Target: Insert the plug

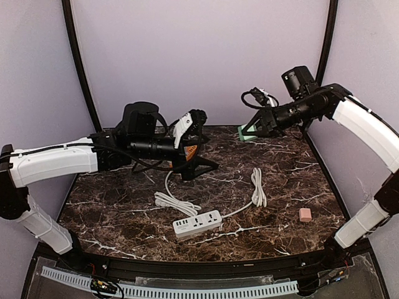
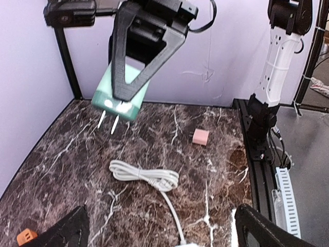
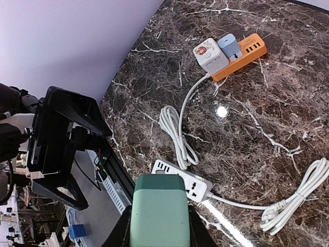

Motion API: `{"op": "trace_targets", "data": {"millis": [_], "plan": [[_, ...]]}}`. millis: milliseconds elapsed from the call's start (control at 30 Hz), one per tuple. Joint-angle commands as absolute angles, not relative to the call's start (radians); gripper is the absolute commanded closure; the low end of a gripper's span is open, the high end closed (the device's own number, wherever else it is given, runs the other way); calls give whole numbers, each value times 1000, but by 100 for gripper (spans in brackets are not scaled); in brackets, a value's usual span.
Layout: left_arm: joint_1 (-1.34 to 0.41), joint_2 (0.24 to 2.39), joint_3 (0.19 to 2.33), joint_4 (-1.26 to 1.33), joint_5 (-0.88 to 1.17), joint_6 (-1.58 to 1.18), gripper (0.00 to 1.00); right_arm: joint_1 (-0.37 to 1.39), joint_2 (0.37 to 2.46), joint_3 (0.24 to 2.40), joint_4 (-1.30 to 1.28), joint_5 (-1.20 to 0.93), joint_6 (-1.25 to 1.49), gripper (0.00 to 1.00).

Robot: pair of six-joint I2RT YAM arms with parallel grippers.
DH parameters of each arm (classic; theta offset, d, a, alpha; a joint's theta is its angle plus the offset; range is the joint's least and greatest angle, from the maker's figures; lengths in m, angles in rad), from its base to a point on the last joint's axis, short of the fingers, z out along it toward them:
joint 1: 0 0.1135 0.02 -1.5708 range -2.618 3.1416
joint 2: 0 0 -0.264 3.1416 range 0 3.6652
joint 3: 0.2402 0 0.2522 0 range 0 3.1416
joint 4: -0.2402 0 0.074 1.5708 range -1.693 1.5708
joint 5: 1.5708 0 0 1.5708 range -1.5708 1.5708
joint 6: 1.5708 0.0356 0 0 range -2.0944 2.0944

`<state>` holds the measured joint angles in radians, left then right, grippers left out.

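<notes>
Fingers on the left to start with: left fingers (image 2: 66, 232), spread wide, nothing between them. Hang well above the dark marbled tabletop (image 1: 112, 212), toward its back left, right over an orange power strip (image 3: 245, 50). Plugged into one end of that strip, side by side: a white cube adapter (image 3: 210, 55) and a pale blue adapter (image 3: 229, 46). Leading from the same end toward the near edge, a white cord, gathered into a loose coil (image 1: 177, 202) flat on the stone. Just right of the coil, near the front middle: white power strip (image 1: 197, 224), flat on the tabletop, sockets facing up. Trailing from its right end, a second white cord, running back to a folded bundle (image 1: 257, 187) right of centre. Farther right and raised well clear of the surface: right fingers (image 1: 262, 122), closed firmly on the plug (image 2: 117, 100). Mint-green body pinched between them; two metal prongs bare, sticking out past the fingertips, angled down and toward the middle of the tabletop. Sits over the back right area, well apart from the white power strip and touching nothing but the fingers. Seen along the right wrist view, fills the bottom of the frame with the white power strip just beyond its front edge. Last on the right, near the front: a small pink block (image 1: 305, 214), resting on the tabletop
</notes>
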<state>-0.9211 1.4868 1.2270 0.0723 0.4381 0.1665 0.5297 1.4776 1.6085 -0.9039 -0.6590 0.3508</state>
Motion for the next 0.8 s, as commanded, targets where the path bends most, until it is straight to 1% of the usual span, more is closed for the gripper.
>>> {"op": "trace_targets", "data": {"millis": [0, 133, 333, 433, 567, 767], "plan": [[-924, 1414, 1169, -181, 320, 249, 2, 543, 1497, 1634, -921, -577, 207, 100], [-924, 1399, 1130, -352, 278, 332, 6, 553, 1499, 1620, -951, -537, 170, 100], [-923, 1361, 1042, -467, 232, 405, 8, 589, 1482, 1572, -1007, -471, 77, 100], [-924, 1346, 1015, -492, 233, 424, 10, 659, 1464, 1514, -999, -461, 10, 100], [-925, 1360, 987, -530, 243, 451, 10, 731, 1476, 1454, -970, -427, -57, 100], [-924, 1411, 953, -532, 263, 483, 10, 750, 1511, 1417, -886, -430, -120, 100]]}}
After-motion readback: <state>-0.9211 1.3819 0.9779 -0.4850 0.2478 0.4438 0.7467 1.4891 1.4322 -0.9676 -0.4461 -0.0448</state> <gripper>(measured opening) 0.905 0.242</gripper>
